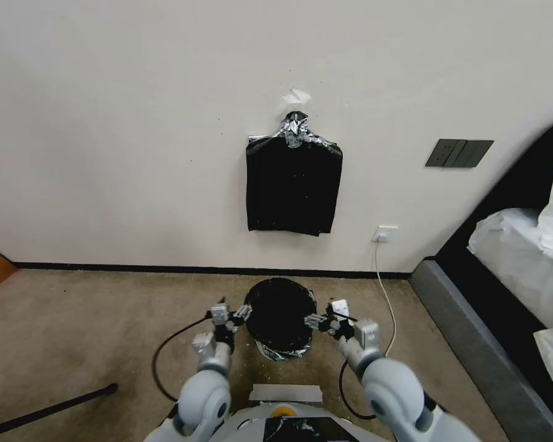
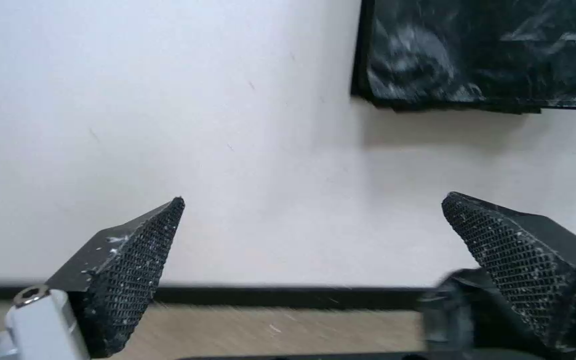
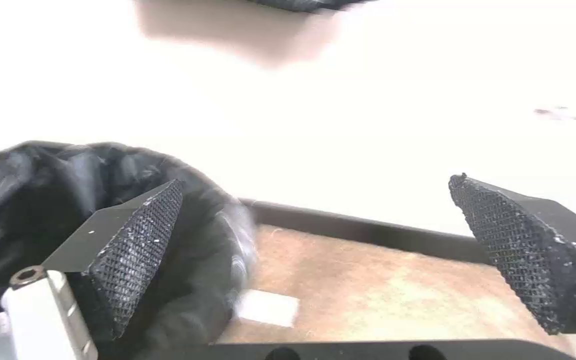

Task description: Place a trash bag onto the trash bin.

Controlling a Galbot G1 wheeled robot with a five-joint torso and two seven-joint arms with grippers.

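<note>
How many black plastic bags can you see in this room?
2 places: one trash bag lining the trash bin on the carpet between the left gripper and right gripper, plus a bundle of black bags hanging on the wall; its layers can't be counted.

I count one trash bin [image 1: 281,350] on the carpet, with one trash bag [image 1: 279,313] over it. One bundle of black bags [image 1: 294,184] hangs on the wall above the bin. I have two hands, my left hand [image 1: 235,316] and my right hand [image 1: 323,319], one on each side of the bin, both spread wide.
</note>
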